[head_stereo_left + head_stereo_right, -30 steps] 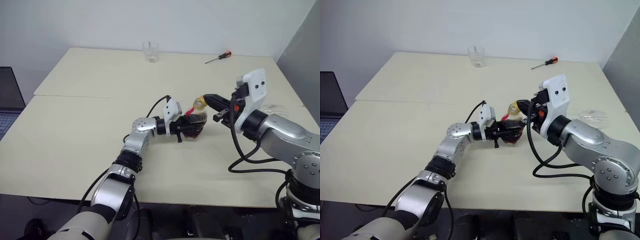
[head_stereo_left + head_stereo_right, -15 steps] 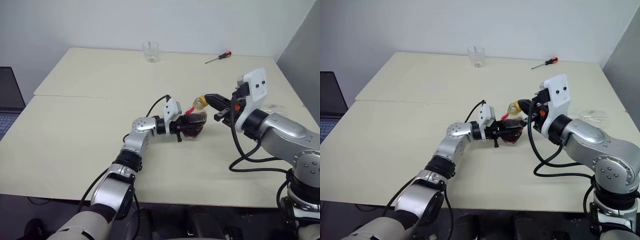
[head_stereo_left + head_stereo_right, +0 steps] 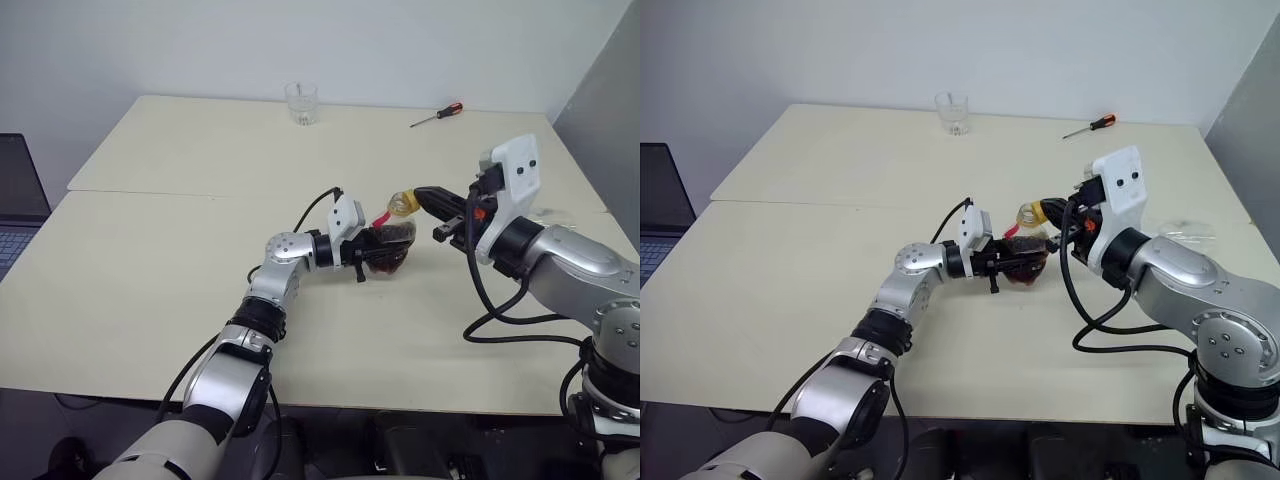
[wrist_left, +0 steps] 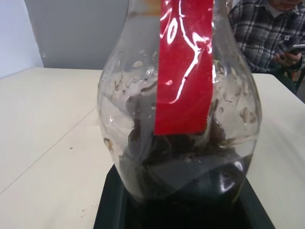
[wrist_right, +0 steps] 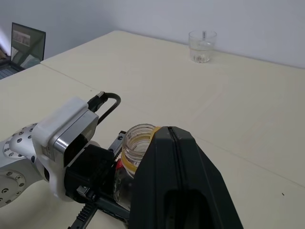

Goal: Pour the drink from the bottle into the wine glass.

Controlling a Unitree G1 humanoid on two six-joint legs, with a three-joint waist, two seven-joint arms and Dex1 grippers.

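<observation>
Table (image 3: 150, 300) — bottle (image 3: 389, 243) base claw-hidden

Head stereo pair looks forward and down over table (image 3: 150, 300), sharing the whole scene. Left wrist sits right against bottle (image 4: 181, 119); right wrist looks across table, bottle probably close.

Left hand (image 3: 372, 252) reaching rightward, level, fingers clamped around the bottle; right hand (image 3: 428, 197) pointing inward toward it, fingers pressed together.
</observation>
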